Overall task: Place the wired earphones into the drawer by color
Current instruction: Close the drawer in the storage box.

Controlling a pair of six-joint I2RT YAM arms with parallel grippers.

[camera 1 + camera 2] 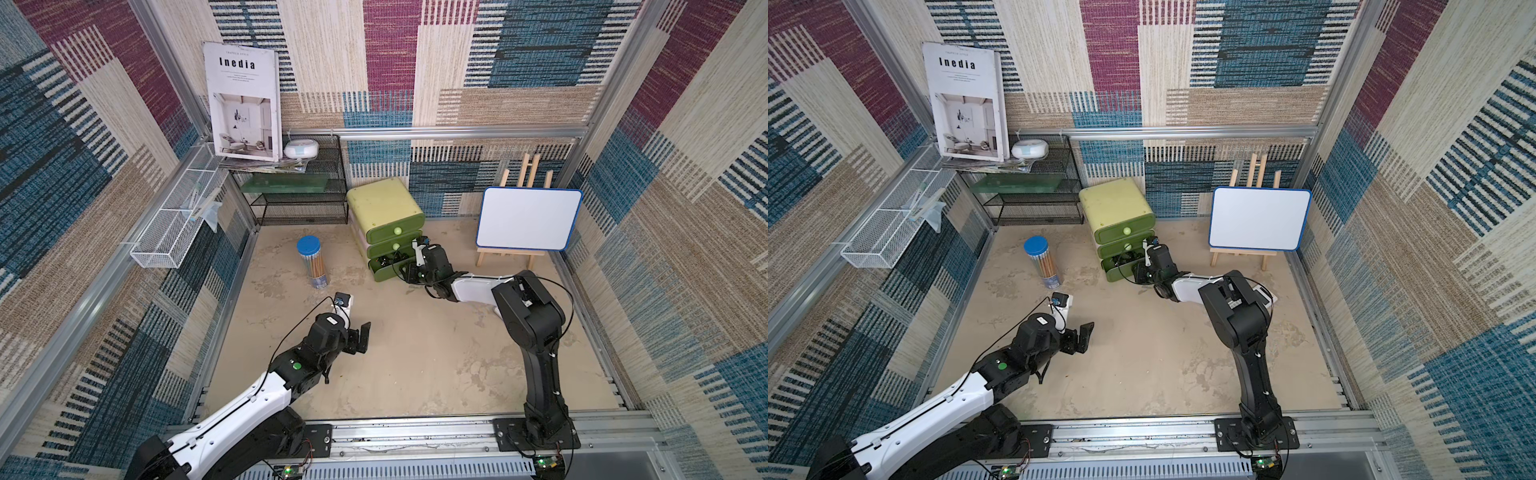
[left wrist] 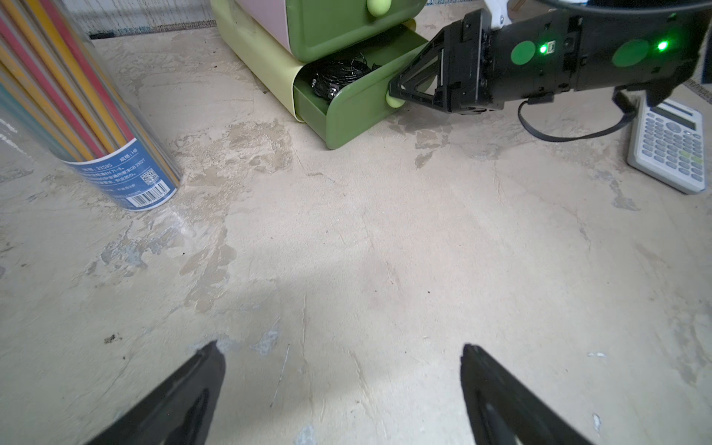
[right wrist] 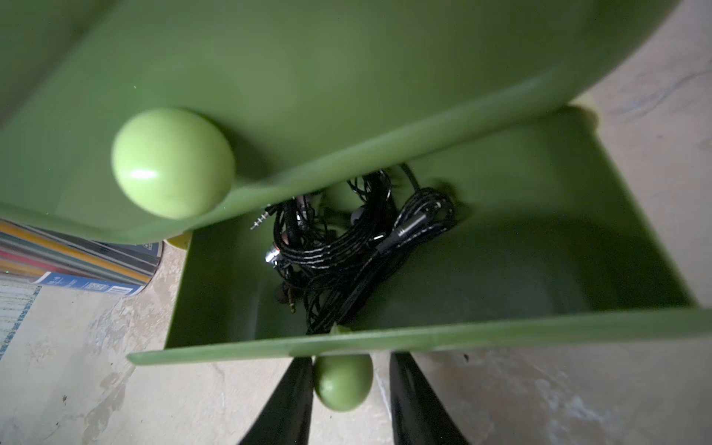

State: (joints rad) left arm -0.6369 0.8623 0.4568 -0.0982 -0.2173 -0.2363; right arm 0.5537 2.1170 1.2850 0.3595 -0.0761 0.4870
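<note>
The right gripper sits loosely around the knob of the open bottom drawer. Black earphones lie inside. The left gripper is spread wide.

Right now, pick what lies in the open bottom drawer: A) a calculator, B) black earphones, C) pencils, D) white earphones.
B: the right wrist view shows a tangle of black earphones lying inside the pulled-out bottom drawer.
</note>
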